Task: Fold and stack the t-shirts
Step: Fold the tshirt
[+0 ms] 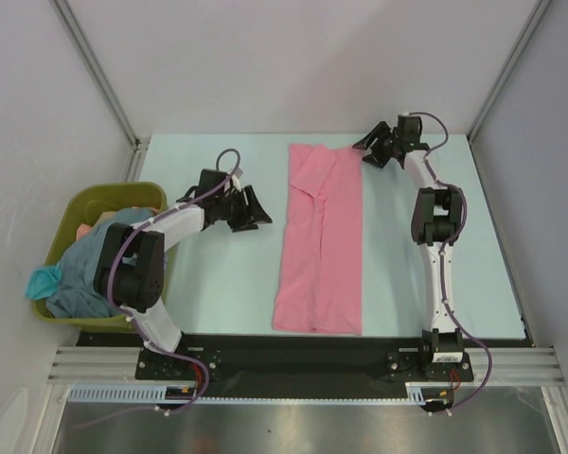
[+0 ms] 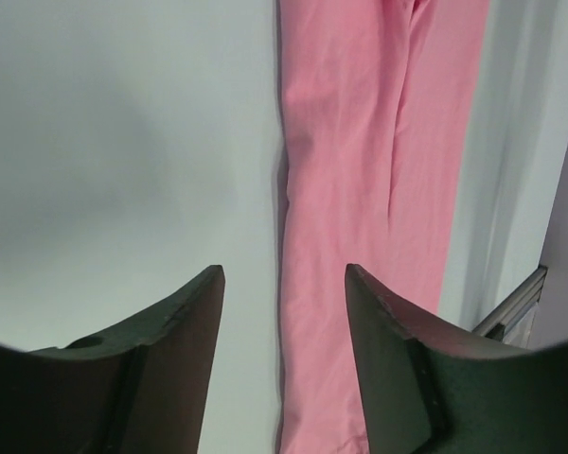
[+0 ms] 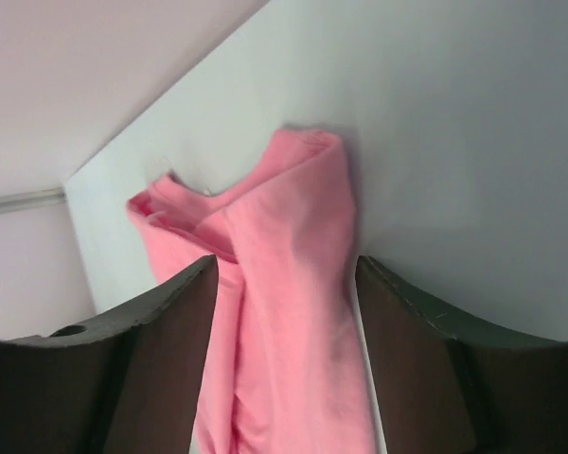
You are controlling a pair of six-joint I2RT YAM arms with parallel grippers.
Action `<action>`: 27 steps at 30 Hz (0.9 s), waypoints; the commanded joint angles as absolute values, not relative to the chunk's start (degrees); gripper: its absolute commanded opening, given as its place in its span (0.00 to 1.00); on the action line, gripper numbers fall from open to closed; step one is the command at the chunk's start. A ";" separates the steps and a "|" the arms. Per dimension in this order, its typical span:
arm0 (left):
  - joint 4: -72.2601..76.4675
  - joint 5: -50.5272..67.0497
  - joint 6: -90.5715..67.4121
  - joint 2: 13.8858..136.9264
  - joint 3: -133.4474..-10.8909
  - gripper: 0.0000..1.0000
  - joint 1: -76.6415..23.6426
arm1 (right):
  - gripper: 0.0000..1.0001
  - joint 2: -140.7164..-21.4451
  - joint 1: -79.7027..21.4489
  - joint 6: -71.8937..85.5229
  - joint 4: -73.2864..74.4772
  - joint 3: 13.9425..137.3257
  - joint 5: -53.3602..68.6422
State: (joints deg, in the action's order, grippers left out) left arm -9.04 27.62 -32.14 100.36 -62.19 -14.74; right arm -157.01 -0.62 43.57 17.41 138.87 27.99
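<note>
A pink t-shirt (image 1: 319,246) lies in the middle of the table, folded lengthwise into a long strip. My left gripper (image 1: 258,210) hovers just left of its upper half, open and empty. In the left wrist view the shirt's (image 2: 360,142) left edge runs between the spread fingers (image 2: 185,322) of the left gripper (image 2: 284,274). My right gripper (image 1: 366,154) is at the strip's far right corner. In the right wrist view it (image 3: 286,265) stands open above the collar end of the shirt (image 3: 284,218). More t-shirts, a grey-blue one (image 1: 80,270) and a teal one (image 1: 45,279), are heaped in the bin.
An olive-green bin (image 1: 123,192) sits at the table's left edge beside the left arm. White walls and metal posts close in the back and sides. A black rail with the arm bases (image 1: 435,355) runs along the near edge.
</note>
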 commanded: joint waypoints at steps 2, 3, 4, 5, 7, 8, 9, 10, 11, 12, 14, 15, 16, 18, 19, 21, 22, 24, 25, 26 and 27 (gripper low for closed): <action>-12.12 30.14 -28.39 93.08 -56.79 0.63 -15.38 | 0.71 -152.42 1.84 37.38 31.50 139.06 23.65; -12.91 30.49 -27.78 90.99 -54.52 0.63 -15.55 | 0.74 -150.31 2.45 35.87 33.64 136.87 22.60; -14.31 30.32 -26.64 89.84 -53.19 0.64 -15.90 | 0.80 -144.81 2.90 34.38 35.14 133.71 21.02; -15.02 30.06 -26.46 88.35 -51.69 0.64 -16.87 | 0.81 -141.89 3.25 32.28 38.03 127.59 20.05; -16.43 29.36 -26.45 83.79 -46.88 0.63 -18.45 | 0.84 -132.78 4.04 27.09 42.42 120.71 14.54; -16.78 29.18 -26.72 82.28 -45.19 0.63 -19.07 | 0.84 -129.84 4.22 25.85 43.15 113.02 13.55; -16.70 29.18 -27.33 80.79 -41.61 0.63 -19.51 | 0.85 -126.16 4.31 24.19 43.68 109.02 12.32; -16.44 29.27 -28.64 77.81 -39.83 0.63 -20.12 | 0.84 -119.95 4.13 23.65 43.86 104.98 12.04; -16.17 29.53 -29.35 76.48 -38.07 0.62 -21.26 | 0.84 -115.97 3.96 23.47 43.77 99.90 12.13; -16.08 29.53 -29.96 75.25 -35.27 0.62 -21.88 | 0.84 -112.53 3.69 23.47 43.33 91.06 13.61; -16.00 29.18 -31.64 72.34 -32.79 0.62 -23.99 | 0.81 -101.85 1.85 23.55 41.23 81.08 16.33; -16.08 28.92 -32.08 71.81 -31.13 0.62 -24.78 | 0.80 -98.38 0.71 23.73 40.35 71.99 18.52; -16.17 28.66 -32.78 71.37 -30.50 0.62 -25.66 | 0.77 -94.61 0.18 23.90 39.65 68.15 19.41; -15.65 28.39 -33.74 71.02 -29.10 0.62 -28.20 | 0.74 -86.01 -5.96 24.34 39.28 61.03 21.87; -15.38 28.48 -34.88 71.19 -28.66 0.62 -28.91 | 0.70 -83.43 -7.89 24.87 39.46 55.25 22.75; -14.77 27.60 -36.12 71.89 -27.43 0.59 -30.84 | 0.63 -75.90 -13.43 27.06 39.38 49.16 24.95; -14.16 27.42 -37.17 72.07 -26.64 0.58 -32.24 | 0.59 -70.63 -16.67 29.16 38.68 43.65 26.79; -13.80 26.46 -37.96 72.33 -26.11 0.57 -34.09 | 0.57 -65.53 -19.15 31.54 38.06 39.22 27.59; -13.45 25.93 -38.66 72.68 -25.84 0.57 -35.58 | 0.56 -62.69 -19.86 32.77 38.14 36.94 27.34; -13.10 25.93 -39.19 73.21 -25.49 0.57 -36.12 | 0.56 -60.23 -20.39 33.91 38.14 33.61 27.42; -12.14 26.01 -39.81 74.26 -24.71 0.56 -36.56 | 0.56 -58.12 -20.56 35.58 38.06 31.83 27.60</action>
State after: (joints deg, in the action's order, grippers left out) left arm -14.83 27.97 -36.77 72.75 -26.59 -34.65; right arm -64.01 -19.92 30.30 39.16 35.92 25.78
